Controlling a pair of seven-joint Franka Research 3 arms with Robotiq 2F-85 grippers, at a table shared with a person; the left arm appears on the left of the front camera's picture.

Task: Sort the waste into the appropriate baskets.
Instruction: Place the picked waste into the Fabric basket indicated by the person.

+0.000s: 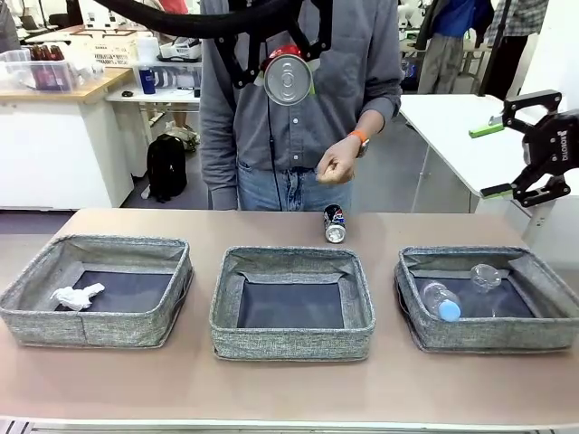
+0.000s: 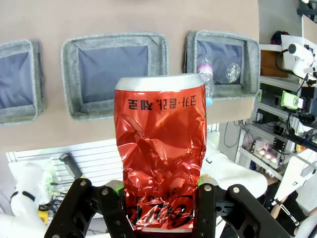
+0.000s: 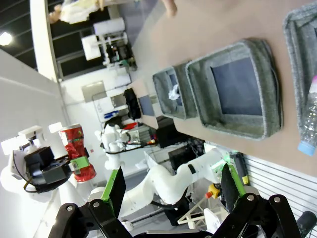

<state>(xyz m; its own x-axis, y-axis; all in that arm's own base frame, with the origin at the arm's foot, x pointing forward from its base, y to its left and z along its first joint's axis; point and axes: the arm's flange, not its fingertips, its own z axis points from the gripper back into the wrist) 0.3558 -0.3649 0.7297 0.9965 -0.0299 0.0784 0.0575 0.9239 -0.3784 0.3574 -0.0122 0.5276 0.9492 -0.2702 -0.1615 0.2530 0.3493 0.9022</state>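
Observation:
High above the middle of the table, my left gripper (image 1: 282, 61) is shut on a crumpled red soda can (image 1: 288, 81), its silver end facing the camera. In the left wrist view the can (image 2: 161, 148) stands between the green pads (image 2: 115, 187). A dark blue soda can (image 1: 335, 223) lies on the table behind the middle basket (image 1: 291, 342). The left basket (image 1: 90, 329) holds a white paper wad (image 1: 77, 297). The right basket (image 1: 488, 338) holds a blue-capped bottle (image 1: 441, 301) and a clear cup (image 1: 486, 276). My right gripper (image 1: 534, 149) hangs open at the far right, holding nothing.
A person stands at the far side, one loosely closed hand (image 1: 339, 165) above the blue can. A white table (image 1: 452, 136) stands behind on the right. Bare tabletop (image 1: 289, 389) runs along the near edge in front of the baskets.

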